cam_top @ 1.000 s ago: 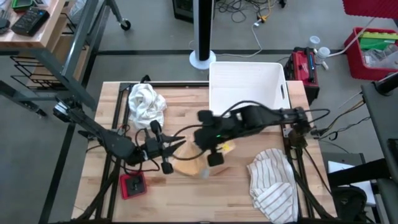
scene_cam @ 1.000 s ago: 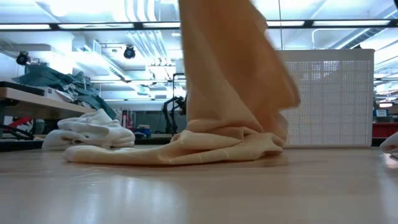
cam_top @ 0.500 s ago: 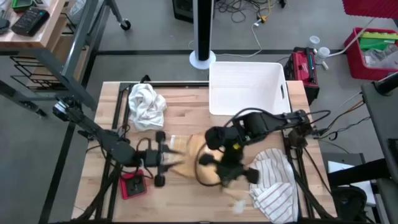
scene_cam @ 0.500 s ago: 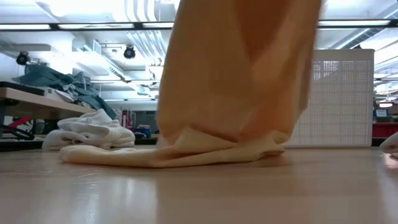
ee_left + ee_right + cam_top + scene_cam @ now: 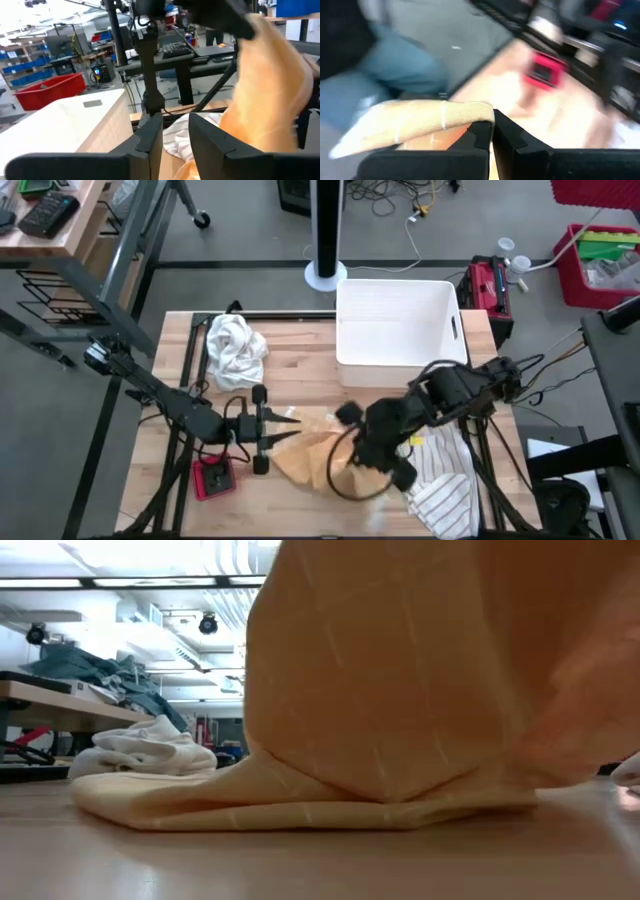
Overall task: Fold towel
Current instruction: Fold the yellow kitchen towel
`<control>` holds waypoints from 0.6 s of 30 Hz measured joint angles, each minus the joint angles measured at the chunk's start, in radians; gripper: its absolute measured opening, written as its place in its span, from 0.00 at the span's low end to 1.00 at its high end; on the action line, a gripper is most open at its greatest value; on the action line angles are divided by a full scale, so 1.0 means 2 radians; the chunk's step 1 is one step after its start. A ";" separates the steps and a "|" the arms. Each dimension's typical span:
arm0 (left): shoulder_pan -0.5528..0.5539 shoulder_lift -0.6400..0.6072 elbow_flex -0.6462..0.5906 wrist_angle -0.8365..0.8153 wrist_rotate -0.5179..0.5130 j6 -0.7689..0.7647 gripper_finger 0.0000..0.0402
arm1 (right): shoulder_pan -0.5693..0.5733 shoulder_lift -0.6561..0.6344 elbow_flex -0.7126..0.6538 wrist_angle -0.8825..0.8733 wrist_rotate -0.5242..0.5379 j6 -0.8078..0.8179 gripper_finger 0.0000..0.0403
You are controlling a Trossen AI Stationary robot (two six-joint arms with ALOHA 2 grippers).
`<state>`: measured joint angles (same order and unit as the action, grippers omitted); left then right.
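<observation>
A tan towel [image 5: 305,455] lies partly on the table's middle near part. Its raised part fills the low view [image 5: 400,670], and its lower folds [image 5: 300,805] rest on the wood. My right gripper [image 5: 492,131], seen from above [image 5: 380,450] at the towel's right, is shut on it. My left gripper [image 5: 175,137], at the towel's left end [image 5: 265,430], points level toward the right with its fingers a little apart. A bit of tan cloth [image 5: 186,171] shows low between them. My left gripper has tan cloth low between its fingers, but I cannot tell whether they touch it. My right gripper pinches a hemmed edge of the towel [image 5: 447,117] between its two fingers, slanting down from the right. The cloth hangs from the hold, and its lower part lies on the table.
A white bin [image 5: 398,320] stands at the far right. A crumpled white cloth [image 5: 235,345] lies far left and a striped towel [image 5: 440,485] near right, close under the right arm. A small red device [image 5: 215,477] sits by the left arm.
My right gripper has swung from the table's middle toward the right and near edge, rising a little, with the towel's edge in its hold. The raised cloth has spread out and come nearer the front, while the lower folds have stayed on the table.
</observation>
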<state>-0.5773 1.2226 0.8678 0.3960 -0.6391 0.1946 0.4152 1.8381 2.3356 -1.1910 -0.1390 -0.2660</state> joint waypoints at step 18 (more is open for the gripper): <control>-0.022 0.058 0.136 -0.146 -0.225 0.066 0.46 | -0.183 0.017 0.000 0.099 0.109 0.238 0.00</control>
<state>-0.6209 1.3392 1.1404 0.1050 -1.0884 0.3268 0.0487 1.8716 2.3353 -0.9928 0.0798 0.2101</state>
